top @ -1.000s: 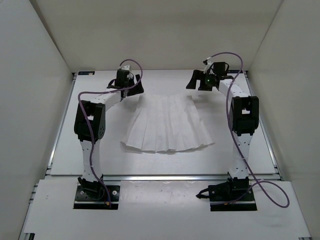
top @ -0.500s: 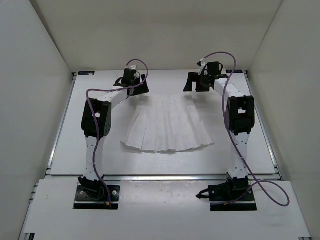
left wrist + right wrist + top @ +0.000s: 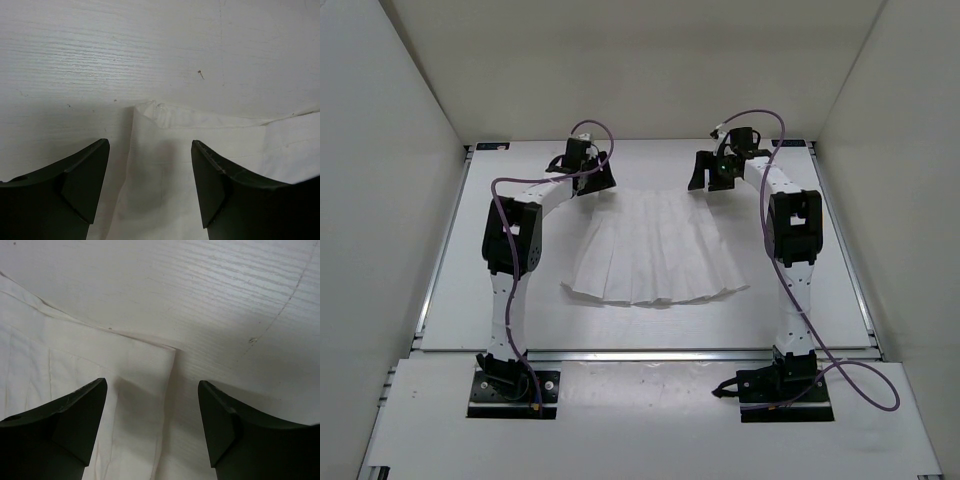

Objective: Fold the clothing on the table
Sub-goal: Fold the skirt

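White pleated skirt (image 3: pixel 655 250), white faintly grained table (image 3: pixel 460 300), black left claw (image 3: pixel 149 150) and right claw (image 3: pixel 152 386), purple cables (image 3: pixel 865 385)

Boxed in on three sides by plain matte white panels: a back wall (image 3: pixel 640 60), a left wall (image 3: pixel 380 200) and a right wall (image 3: pixel 910 150). Floored by a white bench (image 3: pixel 650 330), edged along the near side with a silver rail (image 3: pixel 650 354). Lit softly and evenly, with only faint shadows. Up close, finely grained and lightly scuffed.
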{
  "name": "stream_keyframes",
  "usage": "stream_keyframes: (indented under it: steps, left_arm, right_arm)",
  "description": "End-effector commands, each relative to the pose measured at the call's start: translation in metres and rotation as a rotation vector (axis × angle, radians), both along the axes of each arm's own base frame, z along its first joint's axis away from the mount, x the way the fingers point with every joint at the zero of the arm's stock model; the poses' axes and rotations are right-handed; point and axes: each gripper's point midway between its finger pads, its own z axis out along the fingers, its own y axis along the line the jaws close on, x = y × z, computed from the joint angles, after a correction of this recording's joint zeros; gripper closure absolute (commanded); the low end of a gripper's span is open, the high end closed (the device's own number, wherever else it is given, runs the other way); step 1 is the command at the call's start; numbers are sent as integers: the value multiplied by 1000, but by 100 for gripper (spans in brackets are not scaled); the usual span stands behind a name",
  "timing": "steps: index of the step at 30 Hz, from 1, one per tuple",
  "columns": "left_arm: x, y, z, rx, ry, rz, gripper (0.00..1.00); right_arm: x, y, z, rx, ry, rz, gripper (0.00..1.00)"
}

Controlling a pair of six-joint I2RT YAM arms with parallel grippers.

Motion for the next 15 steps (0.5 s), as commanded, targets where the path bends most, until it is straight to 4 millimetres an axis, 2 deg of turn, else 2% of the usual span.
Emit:
stream_keyframes:
  steps: [1,8,9,11,13,15]
  left_arm:
    - [4,-2,8,-29,10,-9,23]
    - [1,-8,5,-38,35,-27,24]
    - [2,-5,4,-40,41,-24,25]
    - [3,-4,4,-35,39,-25,30]
    - [3,-5,3,-44,42,-27,35]
    - [4,-9,5,-51,34,-34,41]
  right_arm:
    - [14,-2,19,6,-50,-12,30]
    - [13,1,14,-5,-36,-5,35]
    - [14,-2,14,-13,-39,-13,36]
    - [13,5,15,-3,-39,-1,40]
    - [12,5,7,3,-21,1,44]
    - [14,9,11,23,-16,3,52]
